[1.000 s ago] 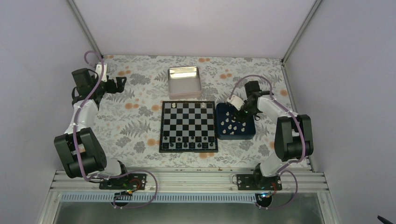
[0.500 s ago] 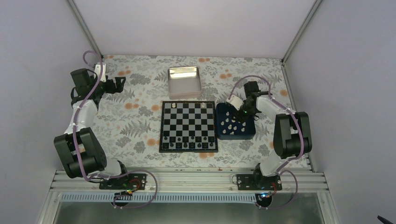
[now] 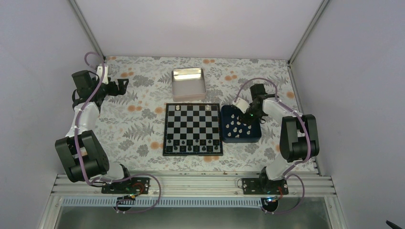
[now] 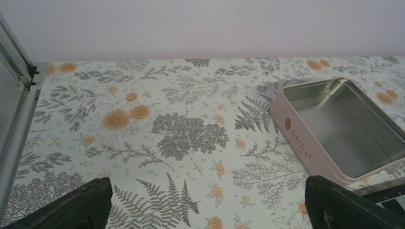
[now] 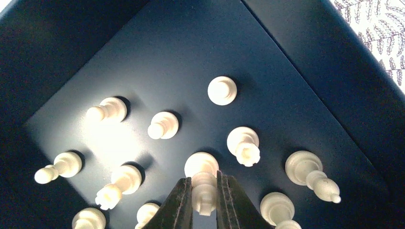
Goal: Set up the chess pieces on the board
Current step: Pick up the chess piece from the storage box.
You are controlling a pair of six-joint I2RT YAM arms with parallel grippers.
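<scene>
Pick step, by appearance. Right gripper [image 5: 204,200]: clamped on one small cream chess piece [image 5: 203,183], standing in square dark-blue tray [image 5: 286,57] beside black-and-white chequered board [image 3: 193,129]. Next, likely: lift straight, clearing neighbouring pieces [image 5: 243,143]. Left gripper [image 4: 210,205]: spread wide, idle above floral desk [image 4: 181,133].

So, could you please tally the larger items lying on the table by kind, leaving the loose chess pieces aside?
Chessboard: 1
Silver metal tin: 1
Dark blue tray: 1
Total: 3
</scene>
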